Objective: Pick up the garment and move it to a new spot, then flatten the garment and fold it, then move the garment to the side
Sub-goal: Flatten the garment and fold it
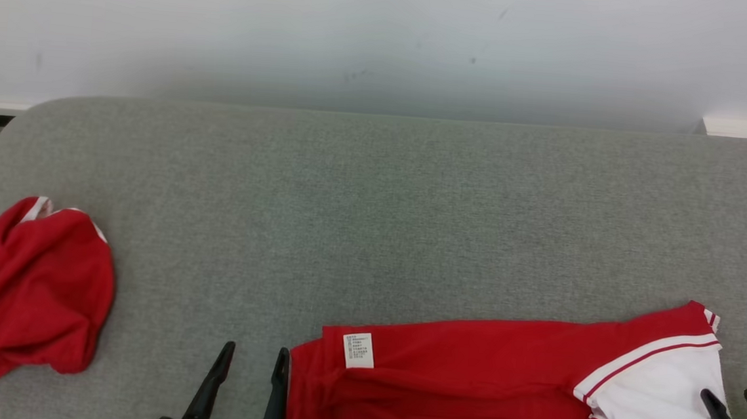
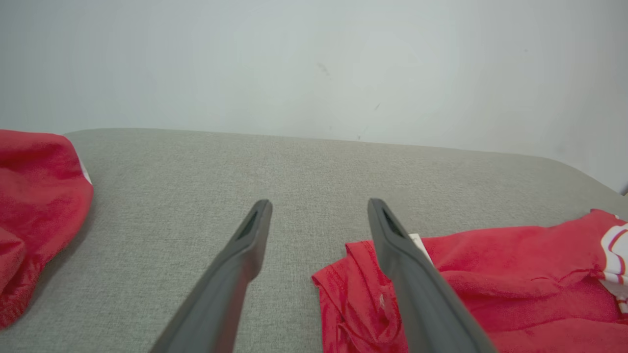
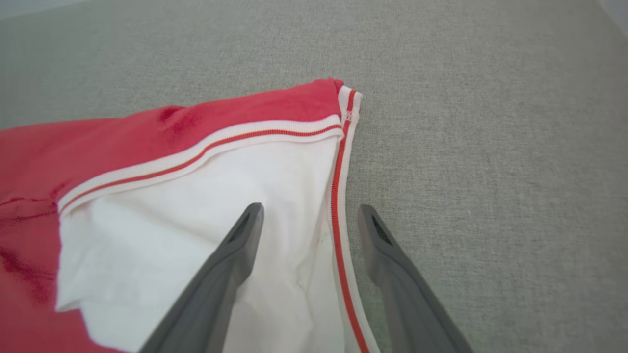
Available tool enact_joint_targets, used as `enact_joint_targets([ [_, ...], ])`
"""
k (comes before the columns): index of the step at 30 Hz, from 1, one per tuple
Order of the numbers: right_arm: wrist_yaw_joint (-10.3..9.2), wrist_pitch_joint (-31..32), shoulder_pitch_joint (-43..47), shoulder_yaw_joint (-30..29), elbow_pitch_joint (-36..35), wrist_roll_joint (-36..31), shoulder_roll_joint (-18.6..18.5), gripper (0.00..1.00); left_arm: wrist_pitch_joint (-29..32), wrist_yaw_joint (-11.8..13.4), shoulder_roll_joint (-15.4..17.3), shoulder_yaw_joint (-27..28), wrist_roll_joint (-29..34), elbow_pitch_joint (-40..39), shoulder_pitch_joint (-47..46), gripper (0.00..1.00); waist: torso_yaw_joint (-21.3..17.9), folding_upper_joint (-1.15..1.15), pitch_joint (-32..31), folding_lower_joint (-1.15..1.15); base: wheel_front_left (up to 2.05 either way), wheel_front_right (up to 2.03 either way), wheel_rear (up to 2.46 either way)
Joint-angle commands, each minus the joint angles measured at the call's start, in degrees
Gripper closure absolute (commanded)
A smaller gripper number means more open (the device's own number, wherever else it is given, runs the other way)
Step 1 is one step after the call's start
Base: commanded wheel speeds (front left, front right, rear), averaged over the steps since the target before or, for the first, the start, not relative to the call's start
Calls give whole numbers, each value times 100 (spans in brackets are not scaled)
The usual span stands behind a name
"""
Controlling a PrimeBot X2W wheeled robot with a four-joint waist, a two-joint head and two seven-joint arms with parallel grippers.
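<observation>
A red garment with white, red-striped trim and a white panel lies along the near edge of the grey surface, a white care label showing at its left end. My left gripper stands open at that left edge, one finger over the fabric, the gripper holding nothing. My right gripper is open over the white panel, its fingers straddling the striped hem; the gripper is empty.
A second red garment lies crumpled at the left end of the grey padded surface, also seen in the left wrist view. A pale wall rises behind the surface.
</observation>
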Motion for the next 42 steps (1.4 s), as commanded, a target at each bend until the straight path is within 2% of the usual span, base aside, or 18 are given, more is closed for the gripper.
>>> enact_joint_targets([
  [1,0,147,-126,45,222,-189,111,0,-10,-79,-92,100,137,48,-11,0,92,0,67,0,0,0,0],
  [4,0,309,-239,66,479,-316,279,0,-11,-180,-215,252,246,81,14,0,138,0,137,0,0,0,0],
  [12,-10,658,-446,171,1054,-476,354,0,-12,-441,-441,553,469,176,-1,0,228,0,265,0,0,0,0],
  [16,-11,879,-488,313,1240,-291,412,0,-12,-529,-534,630,497,210,-27,0,313,0,295,0,0,0,0],
  [20,19,1279,-386,555,1175,269,714,0,-12,-584,-576,680,548,257,15,0,425,0,270,0,0,0,0],
  [21,37,1315,-355,607,1044,446,805,42,-12,-598,-578,701,557,261,32,0,449,0,265,0,0,0,0],
  [22,44,1290,-343,615,915,651,882,75,-12,-600,-584,715,567,264,50,0,467,0,264,0,0,0,0],
  [23,58,1171,-343,609,757,783,898,100,-12,-609,-592,726,572,266,64,0,480,0,267,0,0,0,0],
  [28,5,606,-378,256,557,1394,615,100,-12,-659,-603,793,606,340,93,0,478,0,227,0,0,0,0],
  [33,0,416,-370,160,493,1655,312,100,-12,-704,-610,906,648,439,136,0,375,0,127,0,0,0,0],
  [42,0,182,-230,-212,689,1929,-463,100,-13,-826,-616,1051,642,557,225,0,202,0,-175,0,0,0,0],
])
